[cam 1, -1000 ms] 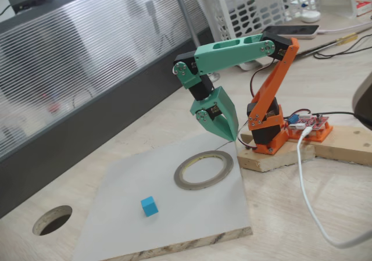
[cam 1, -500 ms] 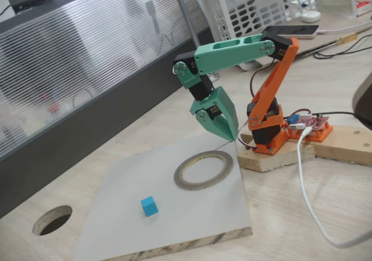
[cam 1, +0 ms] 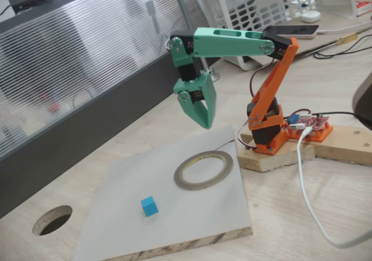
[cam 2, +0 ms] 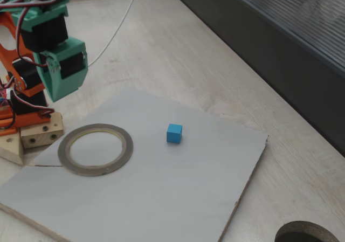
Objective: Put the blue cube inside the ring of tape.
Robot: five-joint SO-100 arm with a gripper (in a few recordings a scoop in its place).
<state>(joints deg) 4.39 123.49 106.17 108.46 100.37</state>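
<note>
Well below pincer point(cam 1: 203, 121) (raised): blue cube point(cam 1: 149, 206)

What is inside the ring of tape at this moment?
Inside the ring of tape only the bare grey board shows. The blue cube lies outside it on the same board. Nothing covers the ring's opening.

You have one blue cube point(cam 1: 149, 206), one ring of tape point(cam 1: 203, 170), one grey board point(cam 1: 133, 226), and one round desk hole point(cam 1: 53, 220).

two raised fixed views, opposite sides, sharing white board point(cam 1: 174, 214)
</note>
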